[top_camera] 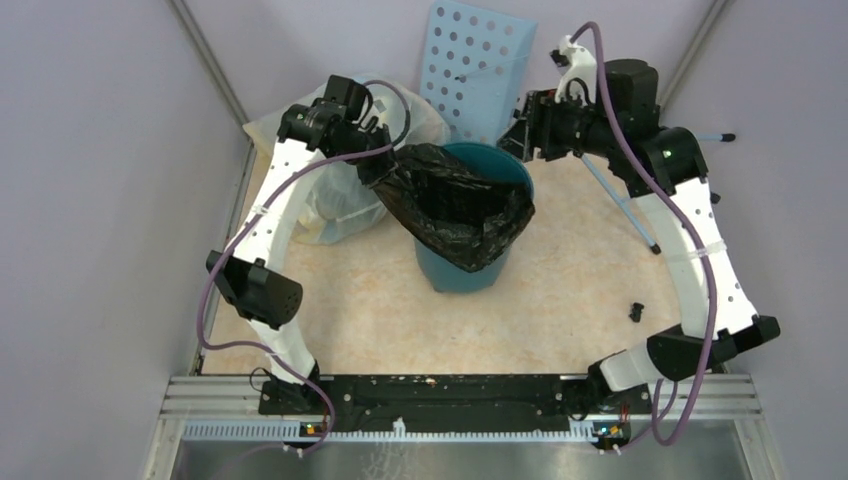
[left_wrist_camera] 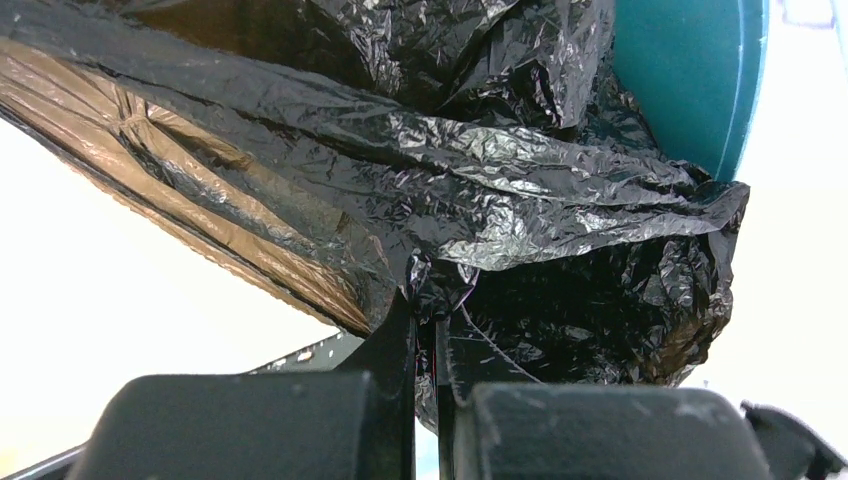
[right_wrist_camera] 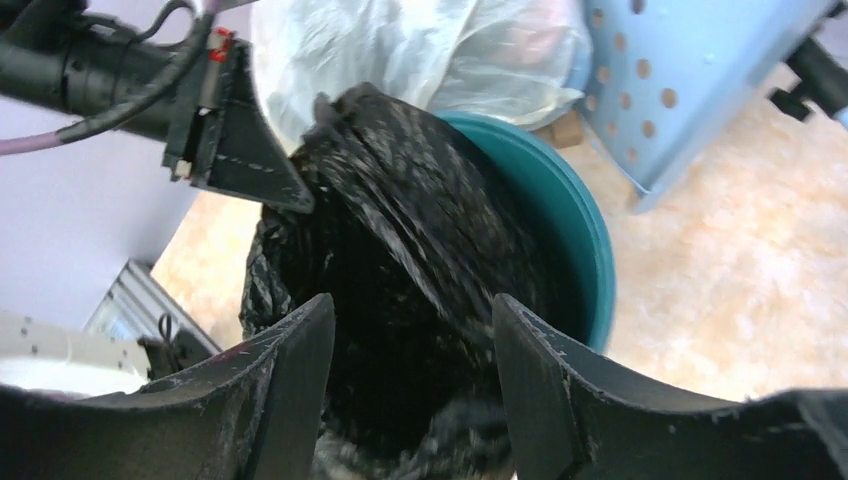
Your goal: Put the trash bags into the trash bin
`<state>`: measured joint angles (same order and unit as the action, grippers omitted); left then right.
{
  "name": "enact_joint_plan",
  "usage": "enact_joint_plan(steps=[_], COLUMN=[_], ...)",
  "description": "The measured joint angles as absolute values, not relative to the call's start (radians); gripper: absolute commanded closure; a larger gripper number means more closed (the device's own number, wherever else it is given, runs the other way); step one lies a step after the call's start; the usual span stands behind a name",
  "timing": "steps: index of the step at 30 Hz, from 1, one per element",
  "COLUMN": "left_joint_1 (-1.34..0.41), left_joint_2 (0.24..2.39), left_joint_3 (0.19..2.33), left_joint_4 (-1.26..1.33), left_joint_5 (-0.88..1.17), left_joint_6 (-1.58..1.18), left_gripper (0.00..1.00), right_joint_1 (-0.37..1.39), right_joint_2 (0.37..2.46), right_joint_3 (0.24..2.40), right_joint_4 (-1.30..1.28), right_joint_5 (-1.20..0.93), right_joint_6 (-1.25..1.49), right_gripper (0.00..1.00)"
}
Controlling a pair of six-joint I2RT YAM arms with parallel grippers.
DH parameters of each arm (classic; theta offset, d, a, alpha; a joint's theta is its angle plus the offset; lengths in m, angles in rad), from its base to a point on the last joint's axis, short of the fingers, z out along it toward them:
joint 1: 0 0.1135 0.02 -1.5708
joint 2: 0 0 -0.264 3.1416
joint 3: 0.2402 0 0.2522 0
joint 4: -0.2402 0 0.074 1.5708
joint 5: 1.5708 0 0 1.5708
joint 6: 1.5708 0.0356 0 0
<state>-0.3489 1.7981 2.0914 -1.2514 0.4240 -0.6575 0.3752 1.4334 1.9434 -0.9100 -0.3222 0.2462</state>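
Note:
The glossy black trash bag (top_camera: 460, 205) lies draped over the mouth of the teal trash bin (top_camera: 455, 275), hanging down its front and left side. My left gripper (top_camera: 378, 168) is shut on a pinch of the bag's edge at the bin's left rim; in the left wrist view the crinkled trash bag (left_wrist_camera: 480, 170) bunches between the fingertips of that gripper (left_wrist_camera: 432, 290), with the bin's wall (left_wrist_camera: 680, 80) behind. My right gripper (top_camera: 525, 135) hovers open above the far right rim. In its own view the right gripper (right_wrist_camera: 412, 310) frames the bag (right_wrist_camera: 420, 240) and the bin's rim (right_wrist_camera: 575, 220).
A bulging translucent whitish bag (top_camera: 330, 200) sits behind my left arm against the left wall. A pale blue panel with round holes (top_camera: 475, 60) leans at the back. A thin blue rod (top_camera: 620, 200) and a small black piece (top_camera: 637, 311) lie on the right.

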Motion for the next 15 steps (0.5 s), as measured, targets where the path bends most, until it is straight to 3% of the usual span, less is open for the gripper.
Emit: enact_joint_plan(steps=[15], left_joint_1=[-0.391], left_joint_2=[1.771], left_joint_3=[2.062], left_joint_4=[-1.309], left_joint_5=[0.508], left_joint_6=[-0.461], left_gripper=[1.0], right_joint_1=[0.587], right_joint_2=[1.612], right_joint_3=[2.038], right_joint_4=[-1.061], right_joint_5=[-0.414], right_joint_6=[0.133], right_gripper=[0.46])
